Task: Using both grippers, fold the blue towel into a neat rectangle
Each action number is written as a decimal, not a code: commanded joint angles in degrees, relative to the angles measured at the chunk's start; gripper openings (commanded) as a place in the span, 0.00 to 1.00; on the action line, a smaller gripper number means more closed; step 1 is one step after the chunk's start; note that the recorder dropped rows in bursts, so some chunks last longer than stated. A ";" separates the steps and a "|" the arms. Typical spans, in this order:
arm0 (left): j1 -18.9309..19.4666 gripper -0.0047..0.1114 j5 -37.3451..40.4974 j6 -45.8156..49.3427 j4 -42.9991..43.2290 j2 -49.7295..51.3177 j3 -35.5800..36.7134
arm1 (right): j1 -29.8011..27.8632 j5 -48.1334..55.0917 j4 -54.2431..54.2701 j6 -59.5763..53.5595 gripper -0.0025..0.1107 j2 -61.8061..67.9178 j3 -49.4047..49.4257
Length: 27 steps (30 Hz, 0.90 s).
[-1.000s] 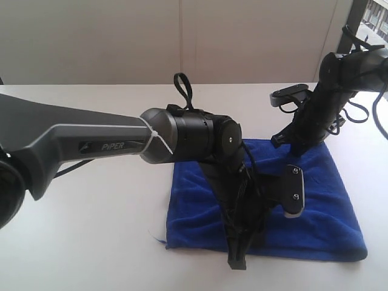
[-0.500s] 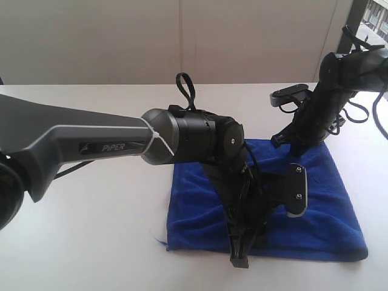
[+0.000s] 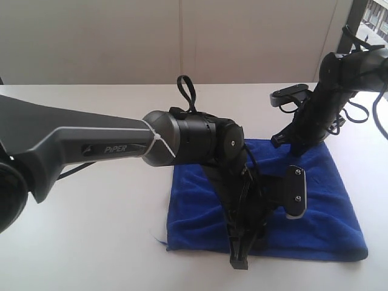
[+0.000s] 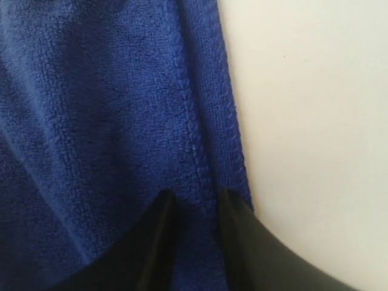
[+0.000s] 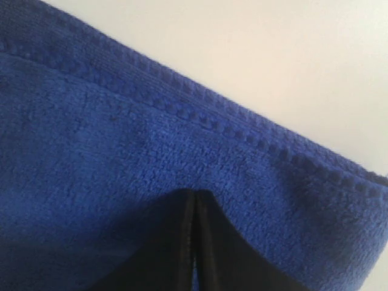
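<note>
Exterior view: shows a deep royal-blue soft microfibre towel (image 3: 327, 212) lying flat on the smooth white tabletop (image 3: 91, 242), right of centre and toward the near side. Places the left black metal pincer gripper (image 3: 238, 259), reaching in from the left on its grey-and-black arm, down at the towel's near edge; jaw gap unreadable from here. Puts the right black metal pincer gripper (image 3: 290, 140) at the towel's far edge, toward the right. Left wrist view: finds the left gripper's fingers (image 4: 163, 236) standing apart, a strip of towel showing in the gap, right beside the stitched hem (image 4: 189, 109) where cloth meets bare table. Right wrist view: finds the right gripper (image 5: 194, 197) with fingers pressed together, tips against the towel's pile just inside its hem; cannot tell whether any cloth is pinched.
</note>
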 commanded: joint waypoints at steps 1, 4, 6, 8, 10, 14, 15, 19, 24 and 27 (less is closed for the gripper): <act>-0.36 0.31 0.67 -0.47 -0.51 0.22 0.34 | -0.29 -1.44 0.75 0.10 0.02 1.72 0.38; -0.36 0.27 0.67 -0.47 -0.51 0.22 0.34 | -0.29 -1.44 0.75 0.10 0.02 1.72 0.38; -0.36 0.22 0.67 -0.47 -0.51 0.22 0.34 | -0.29 -1.44 0.75 0.10 0.02 1.72 0.38; -0.36 0.16 0.67 -0.47 -0.51 0.22 0.34 | -0.29 -1.44 0.75 0.10 0.02 1.72 0.38; -0.36 0.12 0.67 -0.47 -0.51 0.22 0.34 | -0.29 -1.44 0.75 0.10 0.02 1.72 0.38; -0.36 0.09 0.67 -0.47 -0.51 0.22 0.34 | -0.29 -1.44 0.75 0.10 0.02 1.72 0.38; -0.36 0.09 0.78 -0.47 -0.51 0.22 0.34 | -0.29 -1.44 0.75 0.10 0.02 1.72 0.38; -0.36 0.16 2.03 -0.47 -0.51 0.08 0.34 | -0.29 -1.44 0.75 0.10 0.02 1.72 0.38; -0.36 0.24 5.89 -0.33 -0.51 -0.36 0.34 | -0.29 -1.59 0.75 0.10 0.02 1.72 0.38; -0.36 0.25 9.14 -0.07 -0.51 -0.36 0.34 | -0.29 -1.59 0.75 0.10 0.02 1.72 0.38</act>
